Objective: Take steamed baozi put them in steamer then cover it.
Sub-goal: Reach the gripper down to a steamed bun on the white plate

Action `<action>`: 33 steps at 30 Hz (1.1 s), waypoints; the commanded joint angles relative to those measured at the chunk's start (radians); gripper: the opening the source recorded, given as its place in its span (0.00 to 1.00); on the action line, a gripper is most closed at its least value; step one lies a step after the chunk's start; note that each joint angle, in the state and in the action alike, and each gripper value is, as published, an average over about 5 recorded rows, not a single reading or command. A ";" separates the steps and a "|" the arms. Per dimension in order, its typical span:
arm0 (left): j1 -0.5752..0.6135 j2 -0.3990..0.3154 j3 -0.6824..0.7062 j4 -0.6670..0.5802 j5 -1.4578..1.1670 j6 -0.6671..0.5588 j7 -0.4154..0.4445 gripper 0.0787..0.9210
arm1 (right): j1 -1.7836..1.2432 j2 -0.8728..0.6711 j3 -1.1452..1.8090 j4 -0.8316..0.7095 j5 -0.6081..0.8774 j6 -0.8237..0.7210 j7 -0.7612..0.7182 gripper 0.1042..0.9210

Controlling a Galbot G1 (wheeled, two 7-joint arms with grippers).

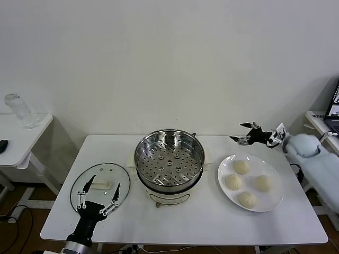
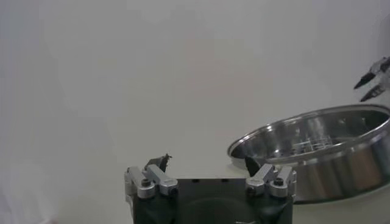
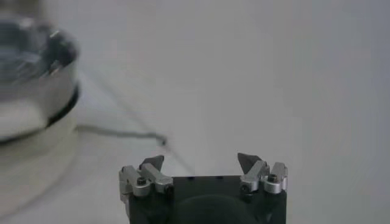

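My right gripper (image 1: pixel 244 132) hangs open behind the baozi plate (image 1: pixel 267 203); left gripper (image 1: pixel 101 189) open over the lid (image 1: pixel 100 177), steamer (image 1: pixel 169 156) uncovered for loading.

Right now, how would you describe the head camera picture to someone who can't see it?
An empty round stainless-steel steamer sits mid-table, four cream-white buns waiting on a white plate beside it. The clear glass lid lies opposite, under the open left gripper; the open right gripper hovers behind the plate.

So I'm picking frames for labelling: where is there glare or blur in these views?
Head view: sharp, even light; soft reflections on the steamer and the glass cover. Left wrist view: steamer rim glints, fairly crisp. Right wrist view: the steamer is out of focus, while the right end effector looks sharp.
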 commanded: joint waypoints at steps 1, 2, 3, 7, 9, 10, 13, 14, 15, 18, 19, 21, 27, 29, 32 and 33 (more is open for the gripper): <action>0.000 -0.001 -0.002 0.002 0.000 0.002 0.000 0.88 | 0.209 0.054 -0.184 -0.184 -0.377 0.075 -0.383 0.88; 0.001 -0.002 -0.003 0.002 0.000 0.003 0.000 0.88 | 0.212 0.066 -0.192 -0.188 -0.407 0.083 -0.388 0.88; 0.001 -0.002 -0.003 0.002 0.000 0.004 0.000 0.88 | 0.216 0.077 -0.203 -0.192 -0.429 0.089 -0.392 0.88; 0.008 -0.004 -0.007 -0.007 0.001 0.015 0.001 0.88 | 0.227 0.119 -0.235 -0.204 -0.488 0.104 -0.405 0.88; 0.010 -0.004 -0.010 -0.010 0.002 0.018 0.002 0.88 | 0.228 0.140 -0.238 -0.213 -0.525 0.115 -0.412 0.88; 0.011 -0.004 -0.012 -0.011 0.002 0.018 0.002 0.88 | 0.229 0.149 -0.238 -0.217 -0.544 0.121 -0.416 0.88; 0.012 -0.004 -0.017 -0.010 0.002 0.018 0.002 0.88 | 0.229 0.177 -0.239 -0.235 -0.585 0.136 -0.415 0.88; 0.013 -0.005 -0.018 -0.010 0.002 0.018 0.002 0.88 | 0.229 0.185 -0.239 -0.242 -0.594 0.139 -0.412 0.88; 0.014 -0.006 -0.019 -0.011 0.002 0.017 0.002 0.88 | 0.228 0.194 -0.239 -0.250 -0.603 0.143 -0.408 0.88; 0.016 -0.008 -0.020 -0.011 0.003 0.016 0.003 0.88 | 0.225 0.215 -0.238 -0.273 -0.628 0.152 -0.398 0.88; 0.017 -0.008 -0.021 -0.011 0.003 0.015 0.003 0.88 | 0.223 0.221 -0.237 -0.280 -0.636 0.154 -0.393 0.88; 0.017 -0.009 -0.021 -0.010 0.003 0.014 0.003 0.88 | 0.218 0.231 -0.233 -0.292 -0.655 0.160 -0.384 0.88; 0.016 -0.010 -0.023 -0.004 0.004 0.011 0.002 0.88 | 0.204 0.260 -0.220 -0.333 -0.691 0.172 -0.362 0.88; 0.015 -0.010 -0.022 -0.001 0.004 0.011 0.002 0.88 | 0.201 0.271 -0.214 -0.349 -0.700 0.177 -0.352 0.88; 0.013 -0.011 -0.020 0.001 0.004 0.010 0.001 0.88 | 0.195 0.286 -0.208 -0.368 -0.706 0.180 -0.341 0.88; 0.012 -0.011 -0.019 0.002 0.004 0.011 0.001 0.88 | 0.193 0.290 -0.206 -0.372 -0.707 0.181 -0.338 0.88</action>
